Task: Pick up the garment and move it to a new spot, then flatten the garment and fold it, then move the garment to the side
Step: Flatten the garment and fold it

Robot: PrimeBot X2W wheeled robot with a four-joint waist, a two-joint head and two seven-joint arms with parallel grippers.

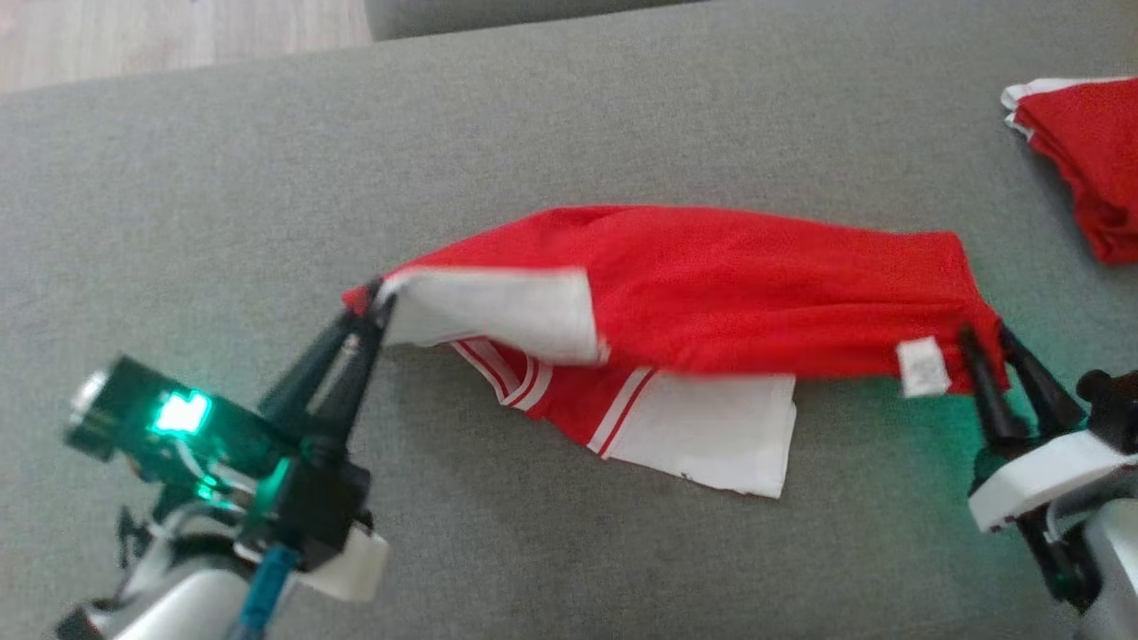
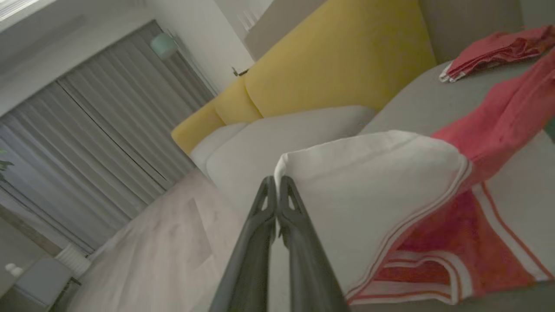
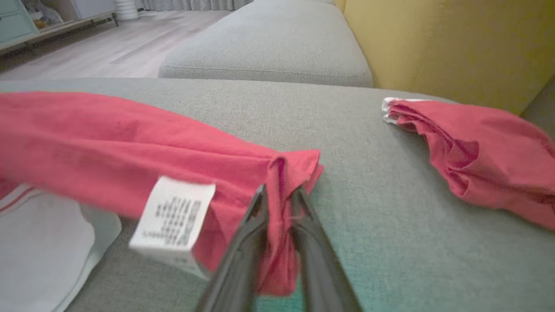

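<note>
- Head view: the garment point(image 1: 729, 284), red with white panels and white stripes, stretches left to right across the middle of the grey sofa cushion point(image 1: 569, 116). Its red upper layer is raised and taut, and its white lower part rests on the cushion on the near side.
- A white care label point(image 1: 923, 366) hangs from the red edge near the garment's right end.
- The left end effector point(image 1: 378, 302) is closed on the garment's left corner. In the left wrist view its fingers point(image 2: 260, 242) press together at the white edge.
- The right end effector point(image 1: 982, 342) is closed on bunched red cloth at the right end. The right wrist view shows the fabric pinched between its fingers point(image 3: 243, 242), with the label just to their left.
- A second red garment point(image 1: 1085, 151) lies crumpled at the cushion's far right, well apart.
- A yellow backrest point(image 3: 455, 43) rises beyond it in the right wrist view, and wooden floor point(image 1: 133, 36) shows at the far left.
</note>
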